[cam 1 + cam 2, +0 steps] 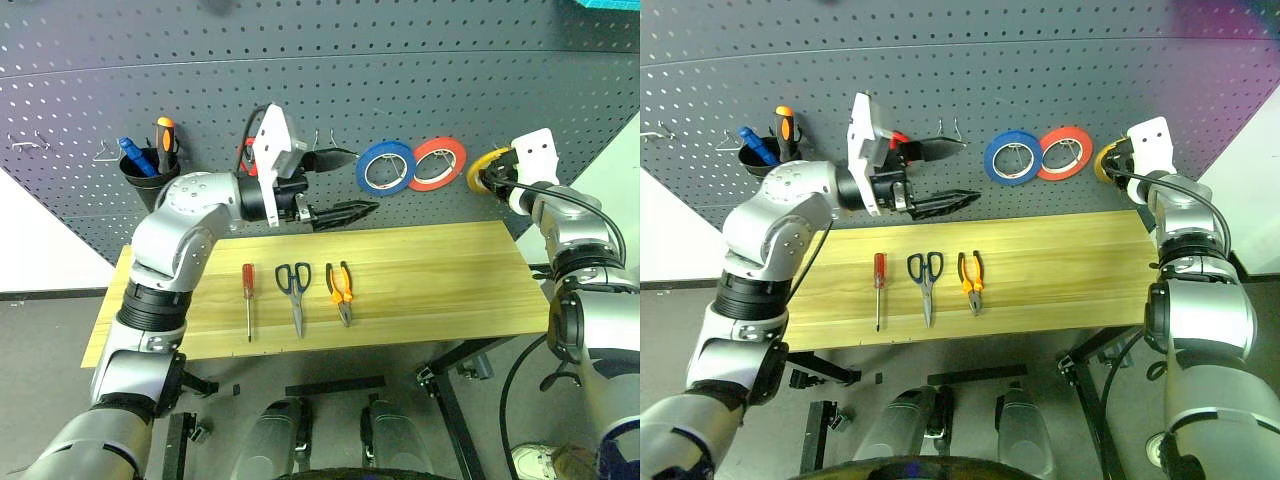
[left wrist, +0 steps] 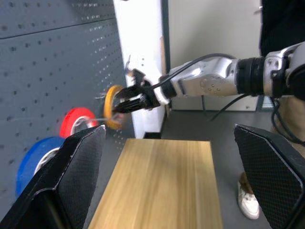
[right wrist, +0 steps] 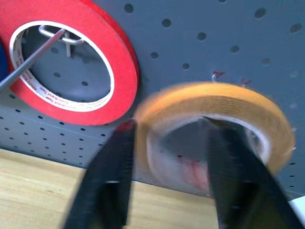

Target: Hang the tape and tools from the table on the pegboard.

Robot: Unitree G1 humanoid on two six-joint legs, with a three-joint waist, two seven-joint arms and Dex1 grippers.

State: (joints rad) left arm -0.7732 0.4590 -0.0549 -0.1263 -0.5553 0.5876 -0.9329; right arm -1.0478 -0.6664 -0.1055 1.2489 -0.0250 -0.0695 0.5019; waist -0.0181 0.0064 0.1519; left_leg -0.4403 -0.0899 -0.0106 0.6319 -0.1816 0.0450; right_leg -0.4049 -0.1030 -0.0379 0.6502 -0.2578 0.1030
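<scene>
The yellow tape [image 1: 484,166] is up against the pegboard [image 1: 400,80], right of the red roll, and looks blurred in the right wrist view. My right gripper [image 1: 497,178] is at it, and its fingers [image 3: 109,181] stand apart on either side of the ring's lower part. I cannot tell whether a hook carries the tape. On the table [image 1: 450,270] lie the red-handled screwdriver [image 1: 248,300], the black-handled scissors [image 1: 295,290] and the orange-and-black pliers [image 1: 341,290] in a row. My left gripper [image 1: 345,185] hovers open above them, pointing right along the board.
A blue roll [image 1: 386,166] and a red-orange roll [image 1: 438,163] hang on the pegboard. A black cup [image 1: 148,170] holding two screwdrivers hangs at the left, with bare hooks [image 1: 30,142] further left. The table's right half is bare wood.
</scene>
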